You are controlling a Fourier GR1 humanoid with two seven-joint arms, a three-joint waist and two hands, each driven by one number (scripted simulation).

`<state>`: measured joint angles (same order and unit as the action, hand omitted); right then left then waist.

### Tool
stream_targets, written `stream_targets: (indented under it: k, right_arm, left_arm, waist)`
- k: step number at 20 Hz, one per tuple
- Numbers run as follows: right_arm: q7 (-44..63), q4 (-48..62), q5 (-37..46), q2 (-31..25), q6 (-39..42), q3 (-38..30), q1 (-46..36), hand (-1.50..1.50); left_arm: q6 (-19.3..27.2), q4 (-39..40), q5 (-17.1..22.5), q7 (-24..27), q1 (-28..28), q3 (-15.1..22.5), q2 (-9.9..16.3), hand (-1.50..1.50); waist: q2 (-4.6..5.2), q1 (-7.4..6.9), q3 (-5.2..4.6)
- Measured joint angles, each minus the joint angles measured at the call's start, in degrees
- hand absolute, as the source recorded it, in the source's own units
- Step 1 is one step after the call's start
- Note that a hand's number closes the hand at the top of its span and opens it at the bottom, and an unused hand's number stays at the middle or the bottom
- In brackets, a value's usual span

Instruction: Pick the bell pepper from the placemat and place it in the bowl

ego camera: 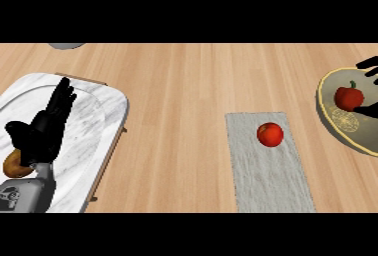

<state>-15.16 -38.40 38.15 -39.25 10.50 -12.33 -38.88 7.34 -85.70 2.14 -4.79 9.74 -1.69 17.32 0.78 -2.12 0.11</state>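
The red bell pepper (348,97) with its green stem lies inside the tan bowl (332,125) at the right edge. My right hand (368,111) reaches in from the right, open, with fingers spread above and below the pepper; the lower one touches its side and most of the hand is cut off by the edge. The grey placemat (269,170) lies in the centre right and carries a round red fruit (270,134). At the left, my left hand (46,125) rests open, fingers up.
A white marble tray (100,115) fills the left side under the left hand, with a brown bagel (15,166) on it. A grey object (66,45) peeks in at the top left. Bare wooden counter lies between tray and placemat.
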Motion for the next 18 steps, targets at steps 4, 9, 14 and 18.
stream_targets:
  k: [4,9,14,18]
  right_arm:
    - [-5.14,6.28,-4.25,0.02,2.53,-3.94,-2.93,-1.50]
    - [-8.23,11.27,-15.36,-0.87,7.47,-14.55,-5.39,-1.50]
    - [-8.56,17.64,-23.52,-6.59,14.95,-22.98,-5.99,-1.50]
    - [-10.34,22.26,-25.57,-12.37,21.50,-25.50,-3.27,-1.50]
  left_arm:
    - [-0.68,-0.03,0.43,-0.55,0.55,-0.87,0.67,0.00]
    - [-1.03,-0.50,0.83,-0.36,-0.47,-1.65,1.11,0.00]
    - [-0.97,-1.20,0.71,-0.31,-1.08,-1.91,1.09,0.00]
    - [-1.00,-1.47,0.59,-0.56,-0.71,-1.98,0.96,0.00]
  waist:
    - [-0.06,0.12,0.05]
    - [-0.21,0.59,0.11]
    - [-0.10,0.66,0.13]
    - [0.15,0.53,0.18]
